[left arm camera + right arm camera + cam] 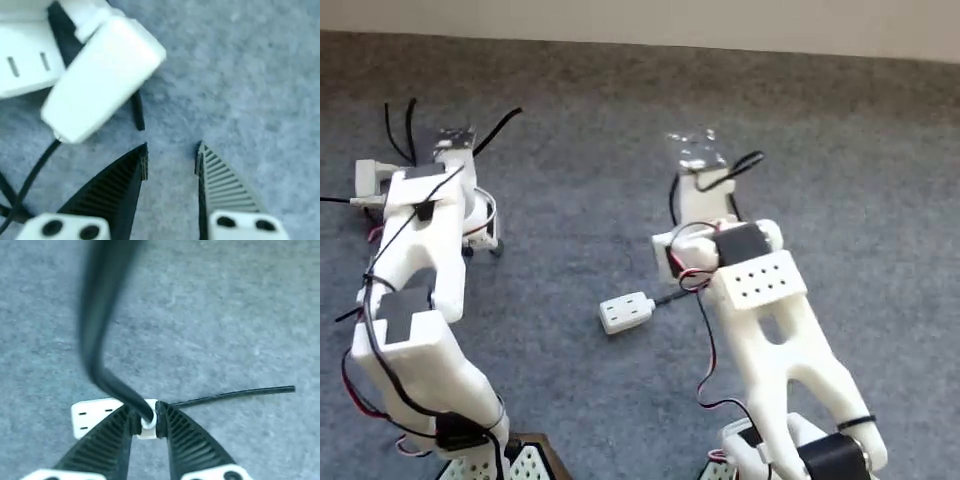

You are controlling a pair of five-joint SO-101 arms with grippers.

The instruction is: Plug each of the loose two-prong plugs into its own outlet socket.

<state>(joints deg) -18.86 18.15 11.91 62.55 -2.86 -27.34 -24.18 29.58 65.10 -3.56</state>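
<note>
Right claw (148, 415) pinches a black cord above the outlet socket block (95, 416), which lies on the grey desk (225, 315). Left claw (172, 149) hangs spread near a white plug (100, 75); it should probably grip squarely across the body, with the prongs aligned to the slots.

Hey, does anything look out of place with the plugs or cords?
The thick black cord of the white plug held in the right gripper arches up across that wrist's camera, blocking part of its view. Near the open left gripper, a white block lies tilted beside a slotted socket.
</note>
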